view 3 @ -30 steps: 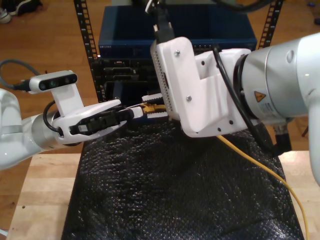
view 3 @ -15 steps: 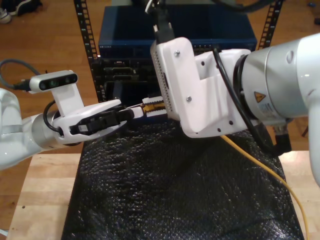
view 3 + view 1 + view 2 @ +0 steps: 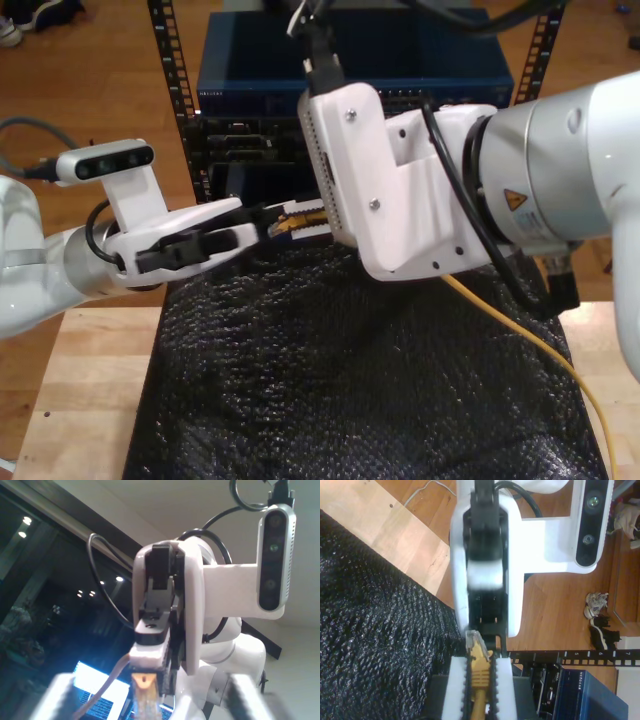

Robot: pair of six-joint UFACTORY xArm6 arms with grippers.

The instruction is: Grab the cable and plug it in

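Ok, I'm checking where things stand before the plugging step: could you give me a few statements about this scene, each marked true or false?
1. My second gripper is shut on the cable. True.
2. The plug is already seated in the rack. False: it is in the air, between my second gripper and my first gripper.
3. A black mat lies on a wooden table. True.
4. The cable trails off toward the exterior view's left. False: it runs off toward the exterior view's lower right.
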